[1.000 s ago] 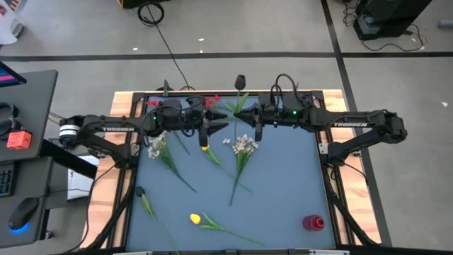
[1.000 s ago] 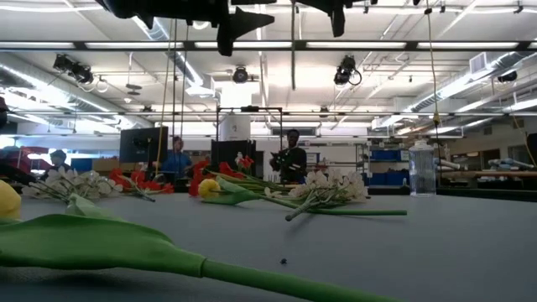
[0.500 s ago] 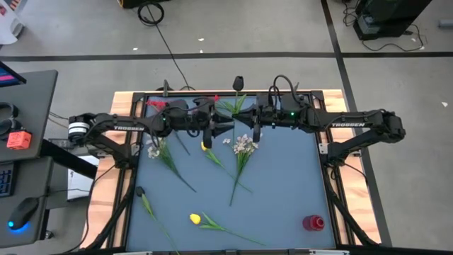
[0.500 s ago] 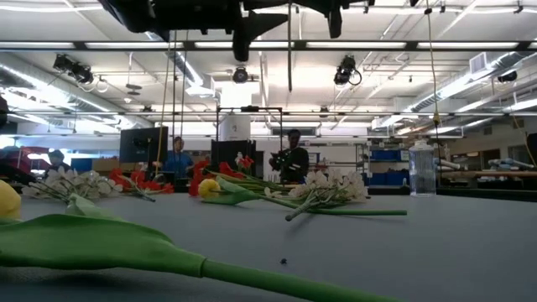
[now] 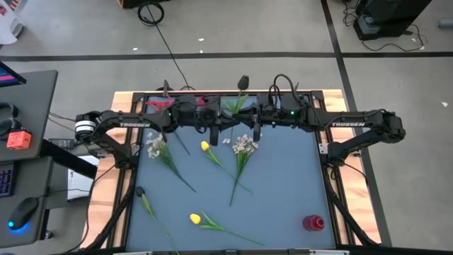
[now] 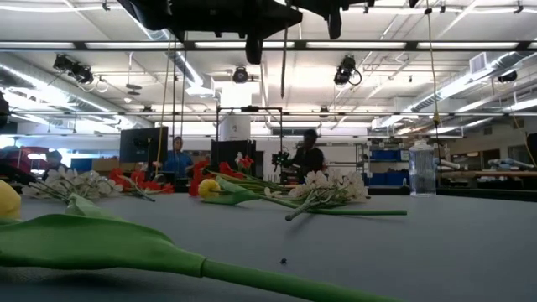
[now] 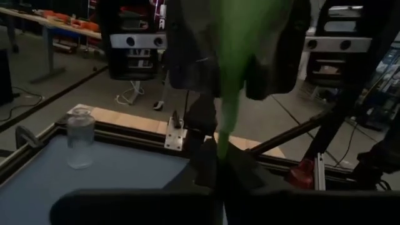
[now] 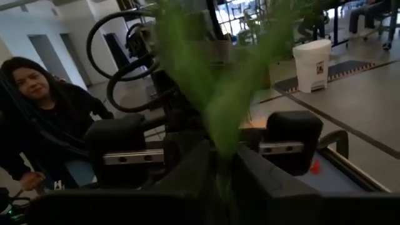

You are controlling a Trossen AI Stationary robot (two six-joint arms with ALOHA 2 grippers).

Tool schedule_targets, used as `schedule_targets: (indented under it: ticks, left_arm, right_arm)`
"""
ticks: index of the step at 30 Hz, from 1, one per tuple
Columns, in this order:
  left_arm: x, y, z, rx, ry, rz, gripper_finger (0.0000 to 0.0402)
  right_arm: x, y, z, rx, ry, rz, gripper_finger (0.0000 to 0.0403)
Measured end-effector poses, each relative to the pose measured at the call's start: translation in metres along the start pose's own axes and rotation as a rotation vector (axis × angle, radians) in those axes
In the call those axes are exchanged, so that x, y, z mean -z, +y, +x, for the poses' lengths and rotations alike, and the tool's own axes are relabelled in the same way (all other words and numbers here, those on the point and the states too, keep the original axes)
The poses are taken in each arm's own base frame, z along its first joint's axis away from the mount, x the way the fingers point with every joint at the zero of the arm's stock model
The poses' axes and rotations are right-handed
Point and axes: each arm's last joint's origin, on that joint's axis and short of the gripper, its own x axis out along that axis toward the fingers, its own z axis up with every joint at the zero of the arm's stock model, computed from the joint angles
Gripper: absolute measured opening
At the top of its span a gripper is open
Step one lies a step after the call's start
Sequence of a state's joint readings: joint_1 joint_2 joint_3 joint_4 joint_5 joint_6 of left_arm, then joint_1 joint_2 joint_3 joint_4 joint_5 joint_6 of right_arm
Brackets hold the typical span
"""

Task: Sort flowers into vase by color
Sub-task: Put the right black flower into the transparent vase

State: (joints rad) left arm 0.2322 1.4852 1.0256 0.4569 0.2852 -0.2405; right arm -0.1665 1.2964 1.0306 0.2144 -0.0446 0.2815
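Overhead, left gripper jaws closed on one green stem, right gripper jaws opening at it, far table edge.

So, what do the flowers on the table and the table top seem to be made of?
Flowers: probably plastic or fabric, since the stem in the low view looks smooth and evenly green. Table top: matte blue-grey sheet, no glare; material unclear.

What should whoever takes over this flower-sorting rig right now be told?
Left pincer: shut on the stem of a green-leaved flower, raised over the table's far edge.
Right pincer: at the same flower.
Lying on the table: white sprays, yellow tulips, red blossoms, a dark-headed flower.
Done: no flower seen in a vase.
Left: all the sorting.
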Motion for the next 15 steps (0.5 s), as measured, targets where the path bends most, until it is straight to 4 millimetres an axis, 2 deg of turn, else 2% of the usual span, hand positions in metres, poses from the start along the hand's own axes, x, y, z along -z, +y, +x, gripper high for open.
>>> schedule_targets:
  ticks: [5, 8, 12, 15]
  left_arm:
    - [0.0, 0.0, 0.0, -0.001, 0.0, 0.007, 0.0006]
    - [-0.001, 0.0, 0.0, 0.0, -0.004, 0.026, 0.0004]
    - [-0.001, 0.0, 0.0, 0.0, -0.003, 0.027, 0.0003]
    - [0.0, 0.001, 0.0, -0.005, 0.001, 0.024, 0.0003]
  right_arm:
    - [0.003, -0.007, 0.001, 0.005, 0.034, 0.052, 0.0127]
    - [0.004, -0.008, 0.003, -0.004, 0.045, 0.053, 0.0138]
    - [0.004, -0.01, 0.003, 0.006, 0.042, 0.054, 0.0121]
    - [0.002, -0.013, 0.002, 0.006, 0.031, 0.054, 0.0078]
